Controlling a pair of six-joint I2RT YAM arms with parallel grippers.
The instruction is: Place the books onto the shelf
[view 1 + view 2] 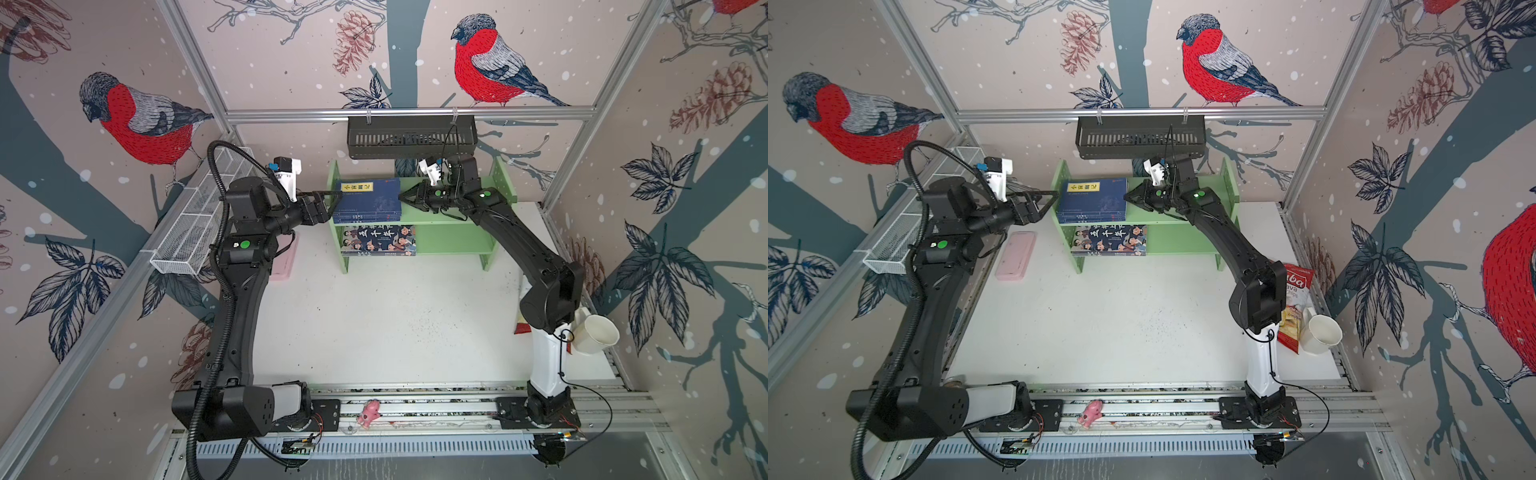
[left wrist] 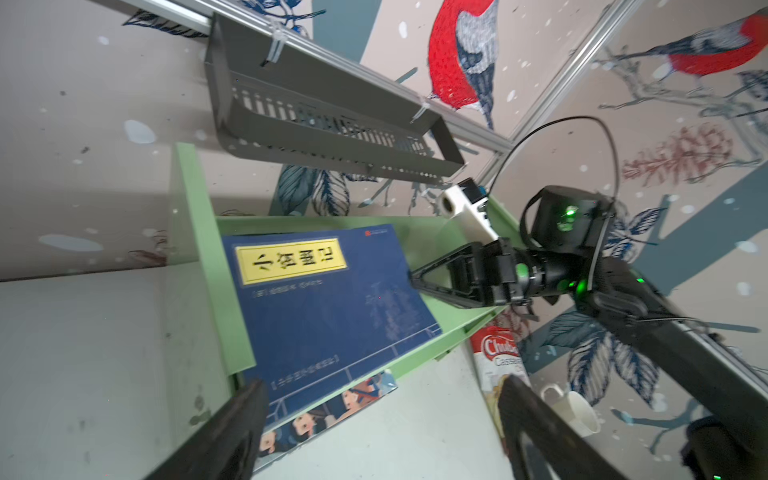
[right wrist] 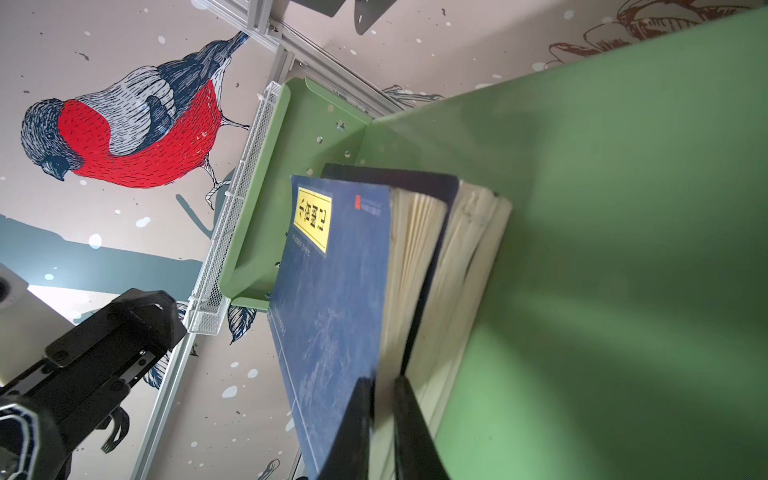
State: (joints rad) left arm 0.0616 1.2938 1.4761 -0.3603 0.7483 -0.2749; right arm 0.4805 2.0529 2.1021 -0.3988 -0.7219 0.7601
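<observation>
The light green shelf (image 1: 453, 237) (image 1: 1183, 239) stands at the back of the table. A stack of dark navy books (image 1: 368, 199) (image 1: 1092, 199) lies flat on its top tier, and the uppermost has a yellow label (image 2: 291, 259). Its lower tier holds the colourful cartoon book (image 1: 378, 240) (image 2: 332, 411). My left gripper (image 1: 332, 203) (image 2: 382, 386) hangs open and empty by the shelf's left side panel. My right gripper (image 1: 402, 196) (image 3: 380, 380) is shut, its tips against the page edges of the top book (image 3: 332, 291).
A black slotted basket (image 1: 411, 137) hangs just above the shelf. A white wire-mesh tray (image 1: 199, 224) runs along the left wall. A pink case (image 1: 1016, 255) lies left of the shelf. A chips bag (image 1: 1296, 303) and a white cup (image 1: 1320, 334) sit at the right edge.
</observation>
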